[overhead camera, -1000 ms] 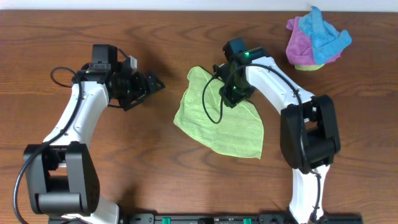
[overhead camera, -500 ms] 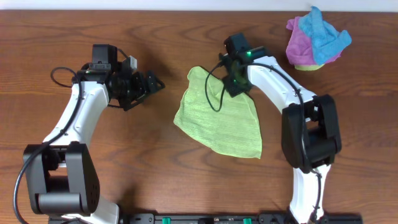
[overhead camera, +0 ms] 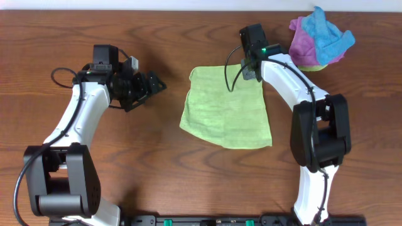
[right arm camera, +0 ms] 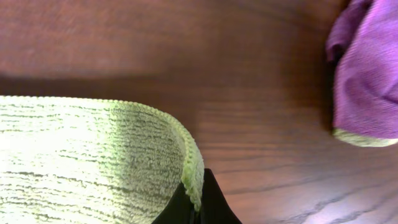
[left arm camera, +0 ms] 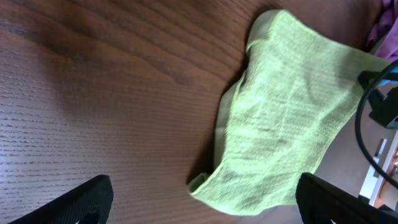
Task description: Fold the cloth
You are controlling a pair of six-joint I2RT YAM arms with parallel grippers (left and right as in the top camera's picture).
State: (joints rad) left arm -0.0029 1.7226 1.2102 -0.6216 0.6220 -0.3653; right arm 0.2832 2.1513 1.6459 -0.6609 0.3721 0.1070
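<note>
The light lime-green cloth (overhead camera: pixel 226 113) lies mostly spread on the wooden table in the middle. My right gripper (overhead camera: pixel 252 74) is shut on its far right corner; in the right wrist view the cloth's edge (right arm camera: pixel 186 155) is pinched between the black fingertips (right arm camera: pixel 211 205). My left gripper (overhead camera: pixel 151 83) is open and empty, left of the cloth and apart from it. In the left wrist view the cloth (left arm camera: pixel 286 124) lies ahead between the two spread fingertips (left arm camera: pixel 87 199), its near left corner slightly curled.
A heap of purple and bright blue cloths (overhead camera: pixel 319 41) sits at the far right of the table, close to the right of my right gripper; the purple one shows in the right wrist view (right arm camera: pixel 367 68). A black cable hangs from the right arm over the green cloth.
My right gripper has moved back and to the right with the cloth's corner, pulling the cloth flatter and squarer. The left arm has not moved.
</note>
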